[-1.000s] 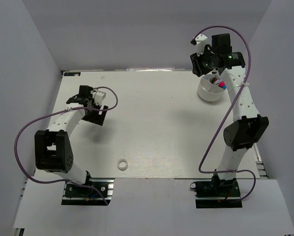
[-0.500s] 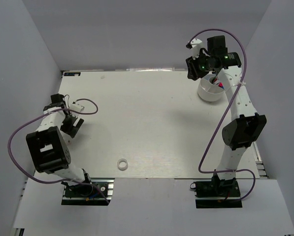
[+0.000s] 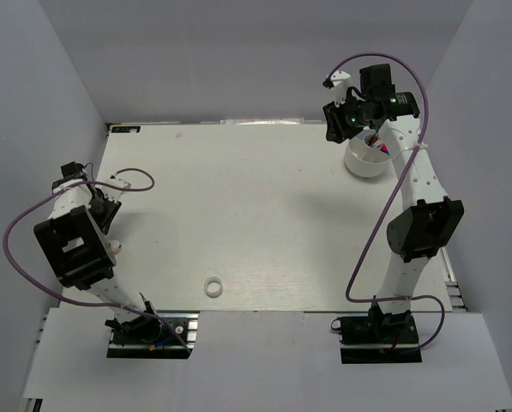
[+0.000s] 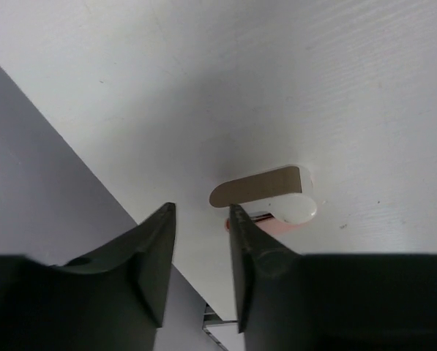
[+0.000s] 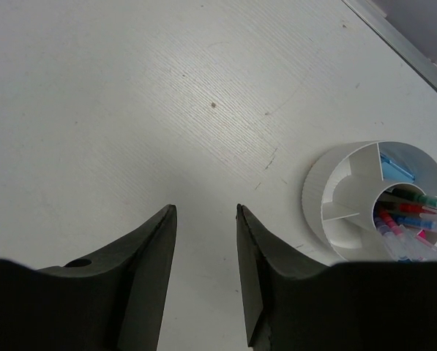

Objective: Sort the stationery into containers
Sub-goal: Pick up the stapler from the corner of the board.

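Observation:
A white tape ring (image 3: 213, 286) lies near the table's front edge, far from both arms. By the left edge lies a small white and pink item (image 3: 116, 246) (image 4: 295, 208). My left gripper (image 3: 104, 215) (image 4: 200, 212) hangs just short of it, open by a narrow gap with nothing between its jaws. The round white container (image 3: 358, 163) (image 5: 317, 197) with inner dividers stands at the back right. It holds several pens (image 3: 377, 148) (image 5: 408, 216) and a light-blue piece. My right gripper (image 3: 341, 120) (image 5: 206, 210) hovers to its left, open and empty.
The table's left edge (image 4: 130, 212) and the grey side wall (image 4: 35, 161) lie right beside my left gripper. The purple cable (image 3: 33, 215) loops out from the left arm. The back edge rail (image 5: 401, 44) runs behind the container.
My left arm has swung from the table's left middle out to the left edge, and its jaws have narrowed. My right gripper has shifted slightly left, off the container.

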Controlling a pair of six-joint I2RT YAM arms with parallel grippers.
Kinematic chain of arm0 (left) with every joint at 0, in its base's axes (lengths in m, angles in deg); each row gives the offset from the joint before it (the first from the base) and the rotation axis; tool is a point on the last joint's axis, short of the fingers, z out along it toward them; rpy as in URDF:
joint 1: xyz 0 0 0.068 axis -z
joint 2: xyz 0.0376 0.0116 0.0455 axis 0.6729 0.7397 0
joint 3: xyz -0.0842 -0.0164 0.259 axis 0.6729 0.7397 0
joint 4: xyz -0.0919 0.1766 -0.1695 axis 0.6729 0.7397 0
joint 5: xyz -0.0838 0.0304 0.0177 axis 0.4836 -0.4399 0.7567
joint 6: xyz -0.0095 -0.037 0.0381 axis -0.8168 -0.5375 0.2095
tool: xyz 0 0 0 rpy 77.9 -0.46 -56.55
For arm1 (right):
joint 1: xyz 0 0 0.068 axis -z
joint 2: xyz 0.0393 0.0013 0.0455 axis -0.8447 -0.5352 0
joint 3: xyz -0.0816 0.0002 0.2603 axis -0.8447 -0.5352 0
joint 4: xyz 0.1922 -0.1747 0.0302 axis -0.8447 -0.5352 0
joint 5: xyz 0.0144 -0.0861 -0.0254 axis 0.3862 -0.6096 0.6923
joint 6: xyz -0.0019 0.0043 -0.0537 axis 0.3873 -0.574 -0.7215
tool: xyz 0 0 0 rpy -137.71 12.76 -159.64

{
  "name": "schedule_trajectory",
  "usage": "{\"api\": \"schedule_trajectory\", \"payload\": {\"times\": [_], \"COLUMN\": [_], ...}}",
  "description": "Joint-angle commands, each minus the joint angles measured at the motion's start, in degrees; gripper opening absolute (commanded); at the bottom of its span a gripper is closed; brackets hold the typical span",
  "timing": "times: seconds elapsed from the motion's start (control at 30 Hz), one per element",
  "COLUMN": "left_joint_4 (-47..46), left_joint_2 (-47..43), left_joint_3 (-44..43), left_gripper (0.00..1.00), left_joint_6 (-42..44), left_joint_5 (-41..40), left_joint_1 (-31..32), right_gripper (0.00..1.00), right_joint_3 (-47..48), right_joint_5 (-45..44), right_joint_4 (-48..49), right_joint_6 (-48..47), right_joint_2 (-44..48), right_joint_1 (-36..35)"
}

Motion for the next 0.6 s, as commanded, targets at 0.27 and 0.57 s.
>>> {"api": "schedule_trajectory", "payload": {"times": [0.27, 0.57], "left_joint_4": [4.82, 9.74], "left_joint_2": [-1.76, 3.17], "left_joint_3": [1.16, -5.08], "left_gripper": [0.29, 0.55], "left_joint_6": [15.71, 21.52], "left_joint_5": [5.87, 6.22], "left_joint_1": [-3.65, -5.94], "right_gripper": [0.44, 0.44], "right_joint_3": [0.59, -0.56], "right_joint_5": [1.04, 1.57], "right_joint_4": [-0.59, -0.59], "right_joint_6": [-0.27, -0.18], "right_joint_2": [-0.56, -0.38], "right_joint_1": [-0.44, -0.62]}}
